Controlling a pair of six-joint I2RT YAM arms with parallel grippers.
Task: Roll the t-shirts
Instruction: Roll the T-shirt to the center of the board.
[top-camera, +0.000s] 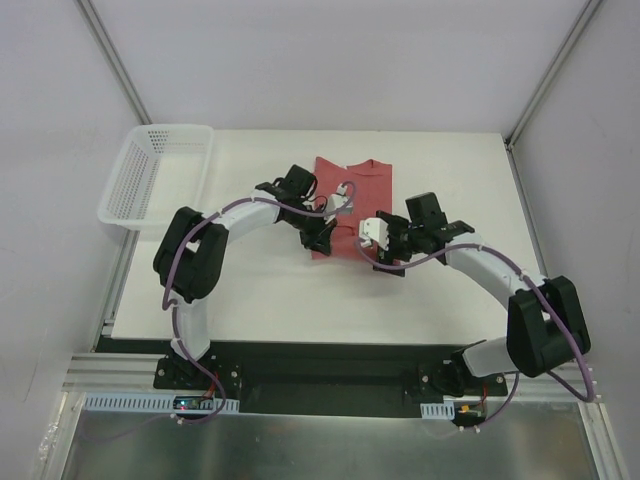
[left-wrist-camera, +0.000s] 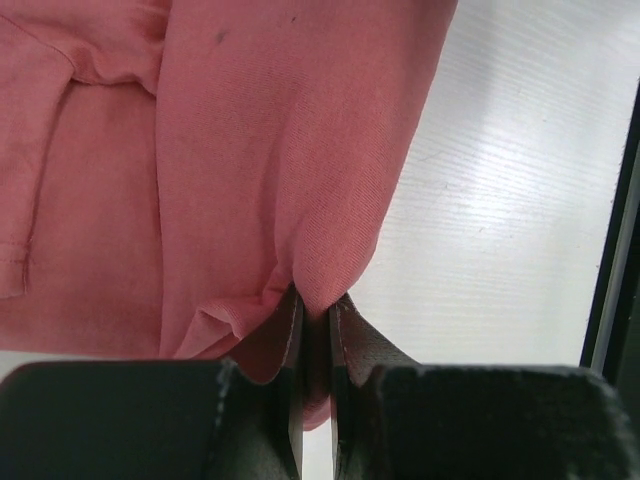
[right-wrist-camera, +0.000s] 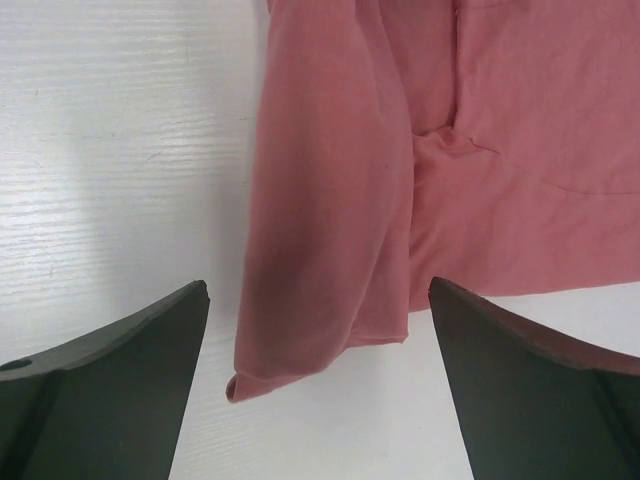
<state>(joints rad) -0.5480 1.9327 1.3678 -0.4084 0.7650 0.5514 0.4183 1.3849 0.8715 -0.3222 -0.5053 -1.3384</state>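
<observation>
While the left gripper (left-wrist-camera: 318, 310) has its jaws pressed together on a thin ridge of the salmon-red t-shirt (top-camera: 357, 200) at its near hem, I read the right gripper (right-wrist-camera: 318, 290) as spread wide, its fingers straddling the shirt's other near corner without touching it. The shirt lies folded into a narrow strip on the white table (top-camera: 450, 180), toward the far middle, well apart from the white perforated basket (top-camera: 128, 190) at the far left.

My worry is the uneven hold. With only one corner gripped, turning the hem over from the left would skew the roll and drag the strip sideways. The left pinch looks deep, so the cloth is unlikely to slip out under a pull. On the right, the corner curls up off the table, and closing there may catch only the top layer, leaving the under layer behind and the roll loose.
</observation>
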